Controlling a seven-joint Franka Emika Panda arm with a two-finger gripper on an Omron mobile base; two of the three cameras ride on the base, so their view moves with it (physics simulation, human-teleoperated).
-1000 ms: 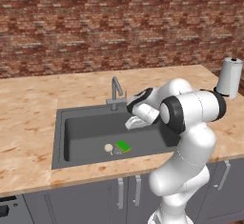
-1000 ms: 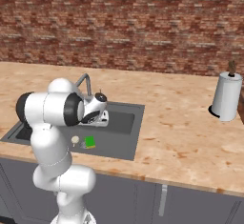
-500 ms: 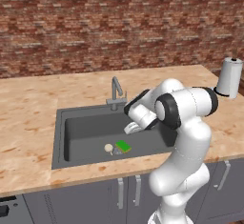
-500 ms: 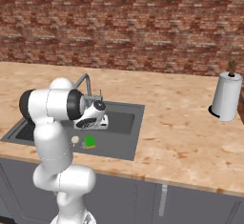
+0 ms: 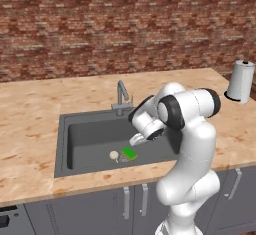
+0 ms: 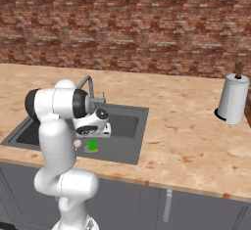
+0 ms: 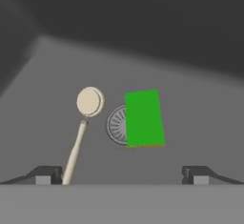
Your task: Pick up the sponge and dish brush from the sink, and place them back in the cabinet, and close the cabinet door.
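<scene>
The brick wall fills the top of both base views, with the wood-grain countertop below it and a paper towel roll at the right edge, clear of the work. The sink sits centre-left in the left base view, its faucet on the back rim. The arm bends over the basin's right part so that the gripper points down at the floor of the sink, jaws spread wide and empty, probably readying a descent. In the middle of the hand view the sponge lies flat, partly over the round drain; just left, apart from it, lies the dish brush, head up-frame, handle running toward the bottom left.
</scene>
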